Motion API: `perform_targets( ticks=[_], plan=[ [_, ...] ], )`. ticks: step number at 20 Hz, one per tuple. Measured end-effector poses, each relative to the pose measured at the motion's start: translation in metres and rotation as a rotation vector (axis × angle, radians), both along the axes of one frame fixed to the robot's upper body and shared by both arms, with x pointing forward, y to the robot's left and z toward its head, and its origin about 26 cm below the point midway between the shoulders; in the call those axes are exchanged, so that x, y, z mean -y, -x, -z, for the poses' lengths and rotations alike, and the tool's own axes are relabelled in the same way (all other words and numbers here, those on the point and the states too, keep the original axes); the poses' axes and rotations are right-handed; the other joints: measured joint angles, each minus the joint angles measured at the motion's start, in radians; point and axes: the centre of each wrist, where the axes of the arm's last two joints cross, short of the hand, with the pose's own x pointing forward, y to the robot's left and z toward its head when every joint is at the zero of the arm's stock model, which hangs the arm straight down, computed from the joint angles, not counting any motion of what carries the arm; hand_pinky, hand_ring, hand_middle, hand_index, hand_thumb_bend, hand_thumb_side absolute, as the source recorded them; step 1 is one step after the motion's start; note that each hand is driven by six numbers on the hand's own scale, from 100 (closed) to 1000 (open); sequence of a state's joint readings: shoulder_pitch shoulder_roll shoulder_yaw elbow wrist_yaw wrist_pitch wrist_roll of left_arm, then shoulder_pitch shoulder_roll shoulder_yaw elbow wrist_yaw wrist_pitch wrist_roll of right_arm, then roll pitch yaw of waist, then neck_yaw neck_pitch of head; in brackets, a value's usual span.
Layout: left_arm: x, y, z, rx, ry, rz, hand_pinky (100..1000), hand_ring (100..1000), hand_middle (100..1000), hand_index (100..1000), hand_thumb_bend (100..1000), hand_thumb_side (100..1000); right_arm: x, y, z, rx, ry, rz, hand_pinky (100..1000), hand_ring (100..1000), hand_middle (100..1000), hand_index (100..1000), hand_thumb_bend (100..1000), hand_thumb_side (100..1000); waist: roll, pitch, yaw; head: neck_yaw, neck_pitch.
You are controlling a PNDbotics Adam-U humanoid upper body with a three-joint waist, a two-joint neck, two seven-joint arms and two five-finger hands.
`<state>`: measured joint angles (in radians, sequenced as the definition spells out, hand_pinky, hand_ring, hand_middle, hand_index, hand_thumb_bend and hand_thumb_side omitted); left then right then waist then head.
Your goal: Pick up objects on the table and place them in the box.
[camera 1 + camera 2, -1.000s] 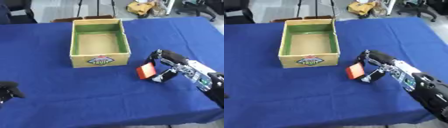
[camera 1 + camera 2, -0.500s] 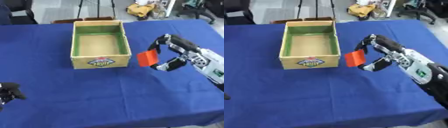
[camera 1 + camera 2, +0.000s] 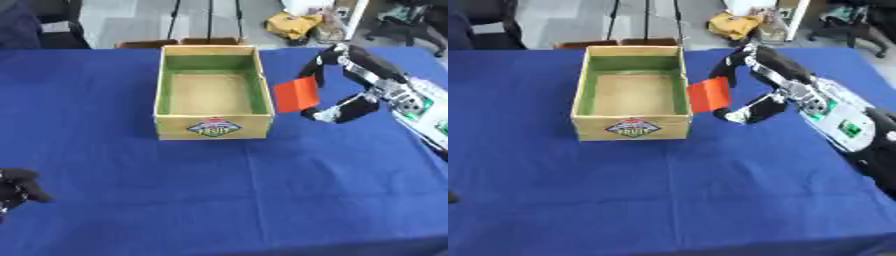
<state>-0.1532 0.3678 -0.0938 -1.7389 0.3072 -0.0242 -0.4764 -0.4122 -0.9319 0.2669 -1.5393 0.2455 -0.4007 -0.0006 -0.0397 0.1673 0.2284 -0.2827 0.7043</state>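
An open cardboard box point(image 3: 213, 124) with a green inner lining and a fruit label on its front stands on the blue table, and I see nothing lying inside it. My right hand point(image 3: 350, 85) is raised just to the right of the box, pinching an orange-red block point(image 3: 296, 95) between fingers and thumb. The block hangs in the air beside the box's right wall, near its rim. My left hand point(image 3: 19, 187) shows dark at the lower left corner, low over the cloth, fingers curled with nothing visible in them.
The blue tablecloth point(image 3: 227, 200) covers the whole work area. Beyond the far edge are a tripod's legs point(image 3: 210, 20), a yellow bag point(image 3: 297, 22) and a chair base point(image 3: 407, 30) on the floor.
My right hand has lifted the orange-red block off the table and carried it up and leftward, from the right of the box's front corner to beside its right wall.
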Motion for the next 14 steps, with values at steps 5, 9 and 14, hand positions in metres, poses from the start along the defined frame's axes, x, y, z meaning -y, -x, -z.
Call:
perform_targets(
  ticks=[5, 9, 14],
  plan=[
    [0.010, -0.005, -0.006, 0.011, 0.003, 0.048, 651, 573, 506, 711, 261, 1000, 0.012, -0.006, -0.005, 0.002, -0.024, 0.050, 654, 633, 353, 440, 399, 100, -0.006, 0.016, 0.062, -0.018, -0.022],
    [0.018, -0.007, -0.011, 0.022, 0.002, 0.089, 651, 573, 505, 711, 256, 1000, 0.023, -0.010, -0.005, -0.003, -0.046, 0.097, 657, 635, 351, 440, 402, 100, -0.007, 0.031, 0.108, -0.027, -0.039],
    [0.020, -0.008, -0.013, 0.036, 0.003, 0.103, 651, 573, 505, 710, 251, 1000, 0.034, -0.014, -0.004, -0.010, -0.061, 0.149, 661, 641, 352, 443, 402, 100, -0.008, 0.049, 0.143, -0.037, -0.049]
  ],
)
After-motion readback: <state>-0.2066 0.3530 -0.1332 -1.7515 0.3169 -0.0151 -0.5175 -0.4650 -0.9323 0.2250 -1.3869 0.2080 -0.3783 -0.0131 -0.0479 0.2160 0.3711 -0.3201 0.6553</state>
